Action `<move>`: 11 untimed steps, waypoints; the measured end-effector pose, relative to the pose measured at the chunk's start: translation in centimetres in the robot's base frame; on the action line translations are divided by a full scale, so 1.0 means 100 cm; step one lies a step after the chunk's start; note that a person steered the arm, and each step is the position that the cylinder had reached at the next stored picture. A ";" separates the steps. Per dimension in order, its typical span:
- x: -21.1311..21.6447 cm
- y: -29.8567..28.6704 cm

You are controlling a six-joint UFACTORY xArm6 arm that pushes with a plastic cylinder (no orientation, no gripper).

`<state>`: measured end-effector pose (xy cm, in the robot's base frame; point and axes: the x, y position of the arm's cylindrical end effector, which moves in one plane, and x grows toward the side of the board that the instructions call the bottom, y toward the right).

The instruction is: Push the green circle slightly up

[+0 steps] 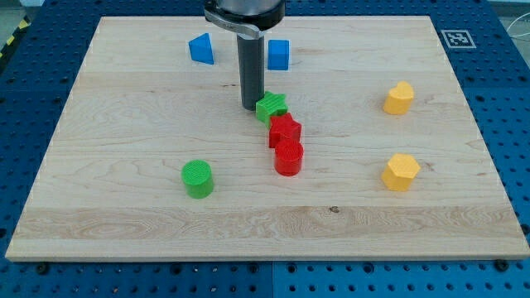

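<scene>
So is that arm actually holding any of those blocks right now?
Nothing is held. My tip is a plain rod that only pushes; it stands just left of the green star, far from the green circle.

On the pale wooden board [124,207] sit two green blocks [198,179], two red [288,156], two blue [201,50], two seemingly yellow-orange [401,171], beside my dark tip [252,106].

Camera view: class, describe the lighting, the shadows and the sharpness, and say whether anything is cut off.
Camera view: even, soft light with no glare on the wooden board; only faint shadows beside the green circle and under my tip; blocks sharp throughout; the rod's mount is cropped at the view's top.
</scene>
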<state>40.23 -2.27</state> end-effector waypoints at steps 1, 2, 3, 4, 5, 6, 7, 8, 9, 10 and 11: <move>0.000 0.000; 0.001 -0.018; 0.013 -0.072; 0.042 -0.110; 0.092 -0.123; 0.142 -0.119; 0.173 -0.098; 0.174 -0.063; 0.153 -0.063; 0.113 -0.075; 0.076 -0.078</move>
